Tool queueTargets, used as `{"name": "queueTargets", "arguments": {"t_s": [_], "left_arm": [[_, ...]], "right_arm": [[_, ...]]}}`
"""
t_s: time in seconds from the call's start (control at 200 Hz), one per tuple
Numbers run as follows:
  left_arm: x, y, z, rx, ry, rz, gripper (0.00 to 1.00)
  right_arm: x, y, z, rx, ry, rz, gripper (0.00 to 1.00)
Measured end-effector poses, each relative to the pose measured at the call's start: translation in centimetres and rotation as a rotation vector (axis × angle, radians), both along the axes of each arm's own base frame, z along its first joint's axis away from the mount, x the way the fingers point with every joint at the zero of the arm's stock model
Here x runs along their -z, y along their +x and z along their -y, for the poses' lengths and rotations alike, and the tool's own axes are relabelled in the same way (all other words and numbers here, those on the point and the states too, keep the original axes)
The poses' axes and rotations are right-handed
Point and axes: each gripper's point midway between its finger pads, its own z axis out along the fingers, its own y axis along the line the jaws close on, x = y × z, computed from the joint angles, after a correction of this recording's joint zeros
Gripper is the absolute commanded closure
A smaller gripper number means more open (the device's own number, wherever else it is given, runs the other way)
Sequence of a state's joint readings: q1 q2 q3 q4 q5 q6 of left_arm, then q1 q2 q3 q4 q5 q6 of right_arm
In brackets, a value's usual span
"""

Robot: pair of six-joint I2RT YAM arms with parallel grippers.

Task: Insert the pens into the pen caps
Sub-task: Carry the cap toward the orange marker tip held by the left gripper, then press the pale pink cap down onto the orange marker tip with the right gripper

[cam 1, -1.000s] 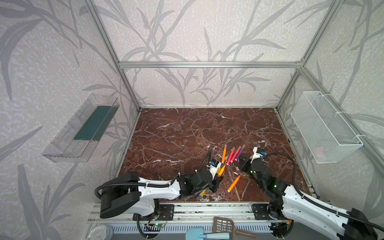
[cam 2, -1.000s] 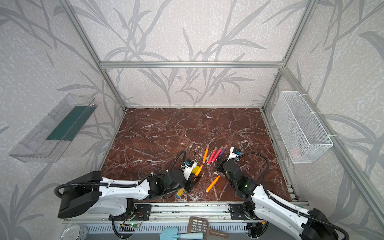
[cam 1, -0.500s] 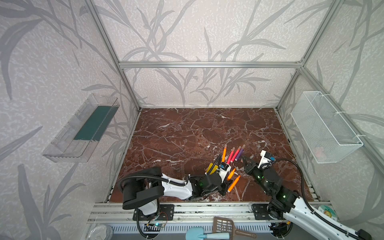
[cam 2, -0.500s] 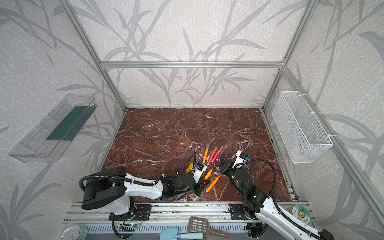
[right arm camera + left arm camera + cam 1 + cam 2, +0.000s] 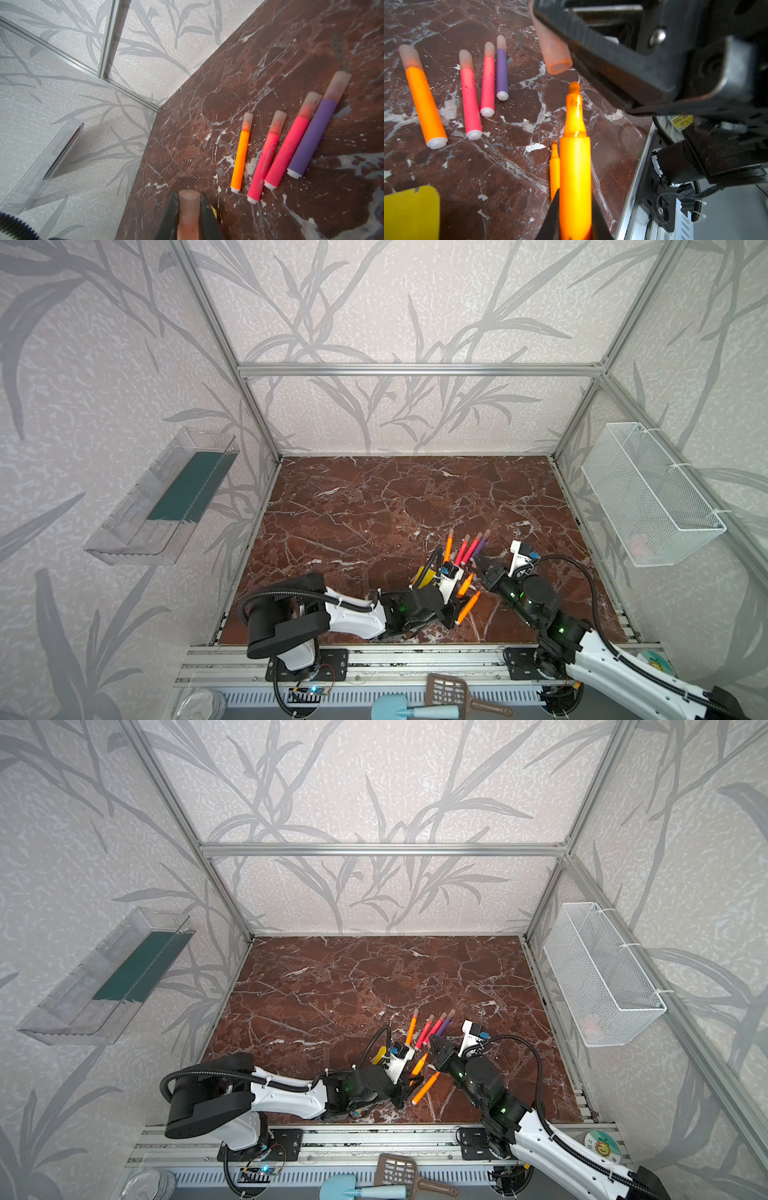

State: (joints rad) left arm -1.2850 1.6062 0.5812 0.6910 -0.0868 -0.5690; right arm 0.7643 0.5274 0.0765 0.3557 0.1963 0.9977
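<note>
Hovering over the desk (image 5: 374, 510): left tool (image 5: 575, 199) clenched on an uncapped orange pen (image 5: 575, 162), right tool (image 5: 188, 199) clenched on a pen cap (image 5: 556, 56). Four capped pens (image 5: 286, 149) lie nearby, one spare orange pen (image 5: 554, 172) uncapped. Tip near cap mouth, seemingly apart.

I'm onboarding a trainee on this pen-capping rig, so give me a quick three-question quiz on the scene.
1. True or false: the left end effector is shut on an uncapped orange pen.
2. How many capped pens lie on the table?
3. The right end effector holds: A one cap; B two caps; C nothing.
Key: 1 true; 2 four; 3 A.
</note>
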Motion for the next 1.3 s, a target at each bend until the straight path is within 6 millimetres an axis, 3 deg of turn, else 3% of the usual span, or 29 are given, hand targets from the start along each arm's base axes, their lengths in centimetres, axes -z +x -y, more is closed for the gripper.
{"name": "queueTargets", "arguments": {"t_s": [0.215, 0.59, 0.915, 1.3], "left_arm": [[0.1, 0.5, -0.3, -0.028, 0.011, 0.01, 1.0], [0.2, 0.7, -0.4, -0.042, 0.015, 0.017, 1.0], [0.5, 0.7, -0.7, -0.049, 0.033, 0.015, 1.0], [0.1, 0.8, -0.7, -0.051, 0.029, 0.026, 1.0]], "right_arm": [[-0.1, -0.4, -0.7, -0.039, 0.04, -0.005, 1.0], [-1.9, -0.9, -0.8, -0.067, 0.104, 0.044, 1.0], [-1.1, -1.0, -1.2, -0.078, 0.098, 0.02, 1.0], [-1.6, -0.8, -0.9, -0.06, 0.109, 0.037, 1.0]]}}
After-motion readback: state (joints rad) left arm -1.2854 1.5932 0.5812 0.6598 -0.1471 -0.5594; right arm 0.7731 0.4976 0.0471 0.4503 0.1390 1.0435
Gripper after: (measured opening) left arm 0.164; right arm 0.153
